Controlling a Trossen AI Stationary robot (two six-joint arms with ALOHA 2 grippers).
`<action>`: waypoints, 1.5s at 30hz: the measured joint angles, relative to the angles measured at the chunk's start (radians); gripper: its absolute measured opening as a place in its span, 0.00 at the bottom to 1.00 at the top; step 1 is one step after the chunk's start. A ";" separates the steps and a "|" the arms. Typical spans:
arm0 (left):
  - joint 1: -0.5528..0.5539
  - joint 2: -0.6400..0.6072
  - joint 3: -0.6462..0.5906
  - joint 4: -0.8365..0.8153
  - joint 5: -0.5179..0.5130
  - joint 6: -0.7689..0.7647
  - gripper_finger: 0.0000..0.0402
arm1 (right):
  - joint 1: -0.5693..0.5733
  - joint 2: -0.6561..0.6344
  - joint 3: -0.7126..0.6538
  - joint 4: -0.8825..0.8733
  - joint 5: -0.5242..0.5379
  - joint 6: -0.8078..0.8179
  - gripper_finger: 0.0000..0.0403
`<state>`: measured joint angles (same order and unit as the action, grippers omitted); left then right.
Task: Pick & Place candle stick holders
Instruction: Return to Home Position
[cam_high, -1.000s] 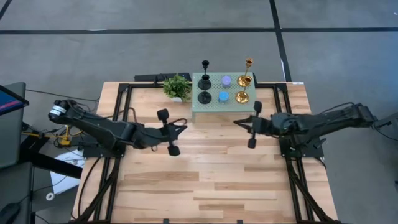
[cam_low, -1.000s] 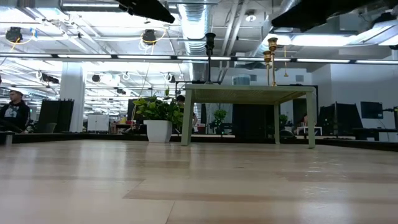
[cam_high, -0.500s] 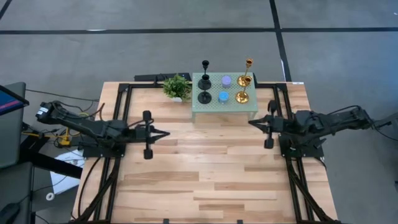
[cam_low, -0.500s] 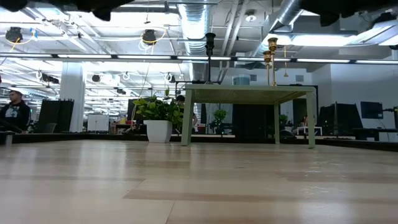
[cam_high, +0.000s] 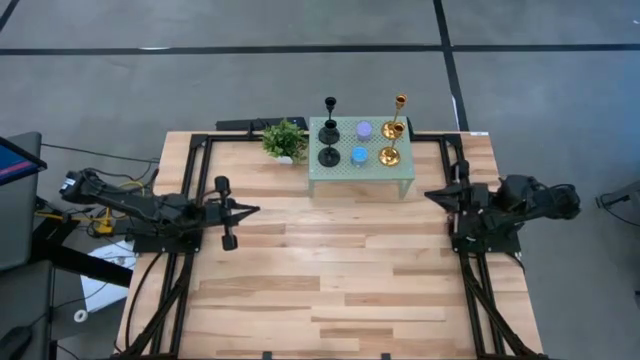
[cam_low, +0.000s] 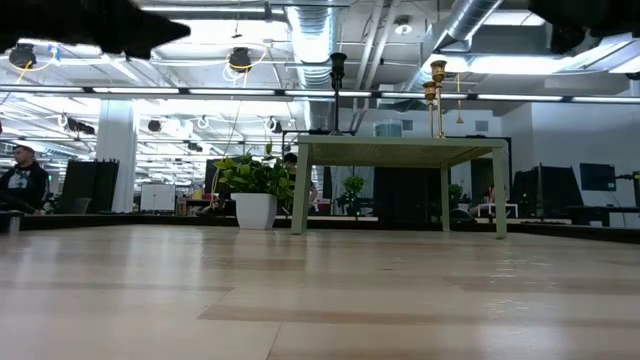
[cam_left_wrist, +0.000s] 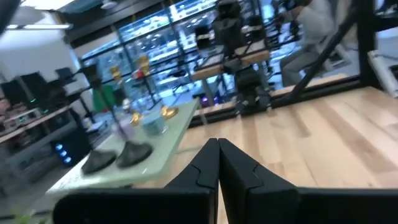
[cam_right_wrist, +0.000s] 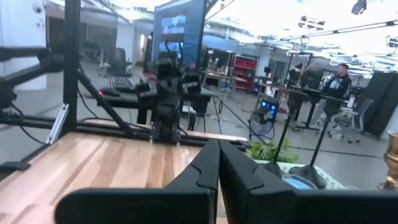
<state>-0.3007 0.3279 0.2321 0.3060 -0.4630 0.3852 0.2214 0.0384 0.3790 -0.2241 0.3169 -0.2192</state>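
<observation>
Several candle stick holders stand on a small pale green stand (cam_high: 360, 176) at the table's far middle. Two are black (cam_high: 329, 131), a purple one (cam_high: 364, 129) and a blue one (cam_high: 359, 155) are low and round, and the gold ones (cam_high: 390, 154) sit at the right. In the low view a black stem (cam_low: 338, 72) and gold stems (cam_low: 437, 88) rise above the stand (cam_low: 400, 150). My left gripper (cam_high: 257, 209) is shut, level, left of the stand and apart from it. My right gripper (cam_high: 428, 194) is shut to the right of the stand. Both wrist views show shut fingers (cam_left_wrist: 217, 149) (cam_right_wrist: 219, 149) holding nothing.
A small green plant in a white pot (cam_high: 285, 140) stands just left of the stand. Black frame rails (cam_high: 195, 180) (cam_high: 455, 160) run along the table's left and right sides. Bare wooden table (cam_high: 330, 280) lies between the arms and toward the near edge.
Both arms have drawn back from the middle. My left gripper went toward the table's left edge and my right gripper toward the right edge, both staying shut and empty. The holders on the stand have kept their places.
</observation>
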 joint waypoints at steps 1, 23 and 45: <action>0.003 -0.016 -0.014 -0.002 -0.007 -0.002 0.01 | 0.000 -0.021 -0.007 -0.009 0.000 0.004 0.00; 0.005 -0.125 -0.227 0.075 0.037 -0.134 0.01 | -0.002 -0.035 -0.148 0.076 0.049 0.031 0.00; 0.004 -0.299 -0.112 -0.211 0.169 -0.134 0.01 | -0.001 -0.035 -0.104 0.045 -0.084 0.026 0.00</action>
<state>-0.2966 0.0289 0.1197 0.0949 -0.2944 0.2512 0.2203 0.0029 0.2755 -0.1796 0.2329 -0.1928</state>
